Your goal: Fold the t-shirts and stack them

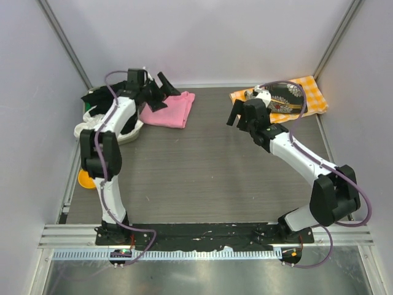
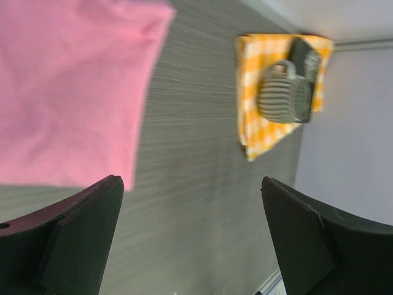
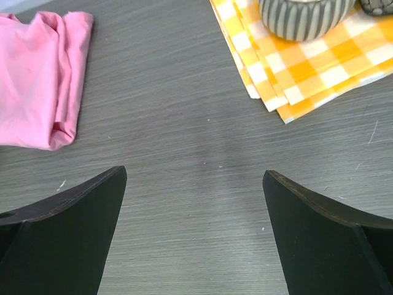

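A folded pink t-shirt (image 1: 169,110) lies at the back left of the table; it also shows in the left wrist view (image 2: 67,86) and the right wrist view (image 3: 37,80). My left gripper (image 1: 161,89) is open and empty, moving fast high above the table by the shirt. My right gripper (image 1: 238,117) is open and empty above the table's middle right, apart from any cloth. Dark and white clothes (image 1: 98,120) lie heaped at the left edge, partly hidden by the left arm.
A yellow checked cloth (image 1: 310,92) at the back right carries a striped mug (image 3: 304,18) and a dark object (image 1: 285,95). An orange object (image 1: 86,179) lies at the left edge. Walls close in left, right and back.
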